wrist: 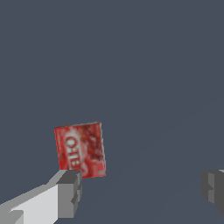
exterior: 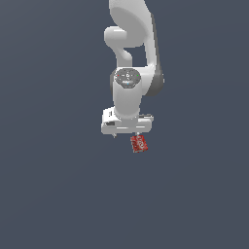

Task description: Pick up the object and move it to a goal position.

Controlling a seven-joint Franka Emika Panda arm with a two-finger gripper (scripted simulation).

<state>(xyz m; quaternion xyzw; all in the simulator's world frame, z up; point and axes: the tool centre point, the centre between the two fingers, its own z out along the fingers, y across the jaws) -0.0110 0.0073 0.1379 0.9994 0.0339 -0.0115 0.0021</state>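
Exterior view: the white Panda arm (exterior: 130, 53) hangs down against a plain dark grey-blue surface (exterior: 53, 185), wrist pointing down, with the gripper (exterior: 127, 133) at its lower end. The red box (exterior: 138, 144) sits just below the gripper body, off toward the exterior view's right end of it, and is tilted rather than square to the hand. White markings show on its red face.

Wrist view: the gripper (wrist: 142, 188) has its jaws wide apart. One finger (wrist: 65, 192) shows as a grey pad on a white arm; the other finger (wrist: 214, 188) shows only as a grey pad at the picture's edge. The gap between them is far wider than the box.

The box (wrist: 80, 150) lies at the tip of the first finger, its lower corner meeting or overlapping that pad in the picture (true contact or just overlap cannot be told from this angle). It is well apart from the second finger. It is not centred between the jaws: it sits close against one side of the opening. White lettering on the red face reads sideways.

Nothing is clamped between the pads.
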